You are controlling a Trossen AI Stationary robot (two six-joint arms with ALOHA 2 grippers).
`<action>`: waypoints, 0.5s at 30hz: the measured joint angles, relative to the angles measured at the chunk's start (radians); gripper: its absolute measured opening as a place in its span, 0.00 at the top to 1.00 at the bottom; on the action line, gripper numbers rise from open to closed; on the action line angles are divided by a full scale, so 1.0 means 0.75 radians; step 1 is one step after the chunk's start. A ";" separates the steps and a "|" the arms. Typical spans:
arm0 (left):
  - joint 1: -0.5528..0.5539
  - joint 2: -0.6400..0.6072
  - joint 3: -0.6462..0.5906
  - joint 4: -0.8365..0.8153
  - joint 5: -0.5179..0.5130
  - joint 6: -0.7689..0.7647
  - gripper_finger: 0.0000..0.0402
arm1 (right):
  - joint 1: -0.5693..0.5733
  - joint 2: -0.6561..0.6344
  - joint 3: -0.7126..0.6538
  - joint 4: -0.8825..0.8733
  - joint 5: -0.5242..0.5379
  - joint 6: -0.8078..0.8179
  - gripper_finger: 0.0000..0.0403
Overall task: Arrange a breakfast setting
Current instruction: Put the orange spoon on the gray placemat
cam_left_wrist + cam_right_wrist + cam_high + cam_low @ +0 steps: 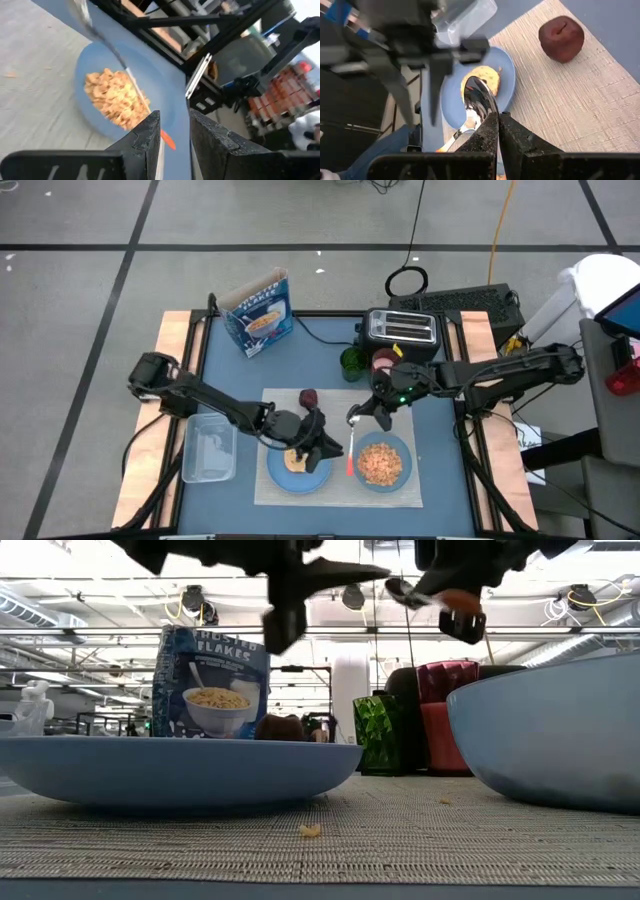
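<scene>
A beige placemat [330, 406] carries a light-blue plate [276, 476] with a bagel [294, 461], a light-blue bowl [402, 448] of cereal and a dark-red fruit [308, 397]. Above the strip between plate and bowl hangs the orange-handled spoon [349, 460], with my right gripper [497, 120] shut on it. My left gripper [175, 117] hovers over the plate's right rim, open. The spoon's orange handle end [168, 140] shows through the gap between its fingers. From the right wrist view nothing lies between those fingers. My right gripper pinches the edge of the spoon's bowl [480, 97] between its two shut fingers. The fingers come from the table's right side, slanting down. The spoon is lifted clear, its bowl toward the far edge and its orange handle [348, 464] toward the near edge.
A clear plastic tub [208, 448] lies left of the placemat. A cereal box [258, 310] stands at the far left, and a black toaster [403, 330] at the back. A green cup [352, 362] and a red cup [385, 363] stand in front of the toaster.
</scene>
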 joint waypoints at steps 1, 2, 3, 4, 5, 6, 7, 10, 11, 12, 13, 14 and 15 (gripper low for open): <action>0.000 -0.034 0.000 -0.053 -0.003 0.021 0.72 | 0.000 0.013 0.000 -0.001 0.000 0.000 1.00; 0.000 -0.069 -0.001 -0.103 -0.013 0.040 0.72 | 0.000 0.027 0.000 -0.001 0.002 0.000 1.00; -0.001 -0.102 -0.001 -0.149 -0.033 0.058 0.72 | 0.001 0.041 0.000 0.001 0.004 0.000 1.00; -0.001 -0.142 0.000 -0.206 -0.058 0.079 0.72 | 0.001 0.054 0.000 0.002 0.005 0.000 1.00; -0.001 -0.180 0.000 -0.271 -0.082 0.100 0.72 | 0.001 0.071 0.000 0.007 0.005 0.000 1.00; -0.001 -0.215 0.000 -0.326 -0.105 0.117 0.72 | 0.001 0.091 0.000 0.028 0.006 0.001 1.00; 0.000 -0.251 0.000 -0.381 -0.127 0.132 0.72 | 0.001 0.109 0.001 0.052 0.006 0.008 1.00; 0.003 -0.342 0.000 -0.518 -0.191 0.163 0.72 | 0.001 0.171 0.001 0.103 0.007 0.037 1.00; 0.003 -0.369 0.000 -0.565 -0.209 0.167 0.72 | 0.001 0.191 0.001 0.120 0.007 0.036 1.00; 0.003 -0.392 -0.001 -0.589 -0.223 0.171 0.72 | 0.001 0.211 0.001 0.124 0.007 0.036 1.00; 0.003 -0.413 0.000 -0.613 -0.237 0.178 0.72 | 0.001 0.231 0.001 0.130 0.007 0.035 1.00; 0.003 -0.437 0.000 -0.653 -0.247 0.187 0.72 | 0.001 0.248 0.001 0.138 0.008 0.035 1.00; 0.003 -0.455 0.000 -0.685 -0.257 0.193 0.72 | 0.001 0.266 0.001 0.137 0.013 0.035 1.00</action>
